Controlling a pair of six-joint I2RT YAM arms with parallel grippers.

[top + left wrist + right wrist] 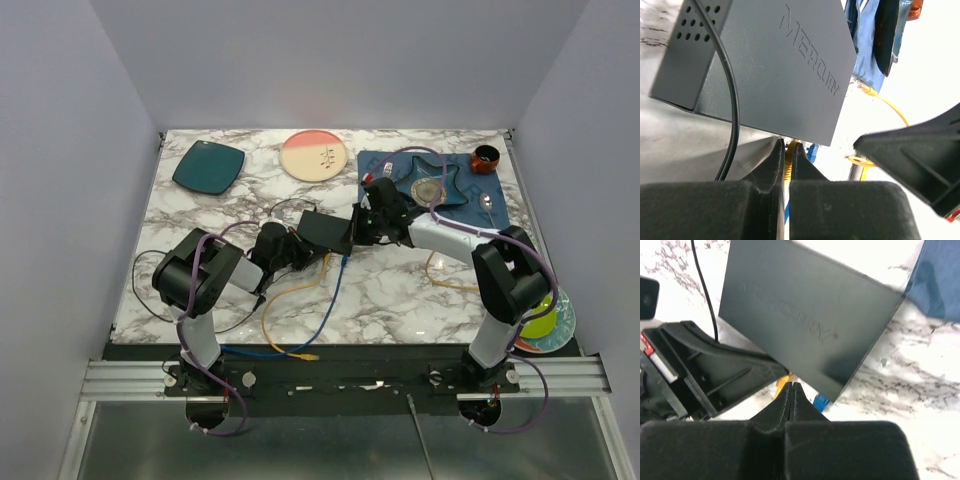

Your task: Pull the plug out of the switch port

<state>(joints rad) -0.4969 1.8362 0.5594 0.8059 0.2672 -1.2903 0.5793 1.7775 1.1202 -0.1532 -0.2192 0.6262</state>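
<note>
Presently at the grasp stage, with nothing drawn out yet. Flat black switch (pixel 328 232) at the centre of the top view, on the marble table (pixel 400 300), flanked by both grippers. Fills the upper half of each wrist view, lettered face up. Along its lower edge, a yellow plug (pixel 783 380) and a blue plug (pixel 821 401) side by side, with their cables trailing toward the bottom of the top view. Thin black cord (pixel 734 100) down the left part of the left wrist view.

Next, judging from this layout: needs a sure hold on one plug body, probably with its latch tab pressed, then a straight draw out of the socket toward the bottom of the frame. Calls also for bracing of the switch by the other gripper, as otherwise likely to slide along with the cable.

Fingers of the left gripper (pixel 786 146) drawn in to a hairline slit, tips right at the lower edge of the switch, a sliver of yellow showing in the slit. Cannot tell whether pinching that plug or merely standing in front of it. Fingers of the right gripper (pixel 791 386) pressed fully together, holding nothing, tips at or just short of the same edge, between the two plugs; contact uncertain.
</note>
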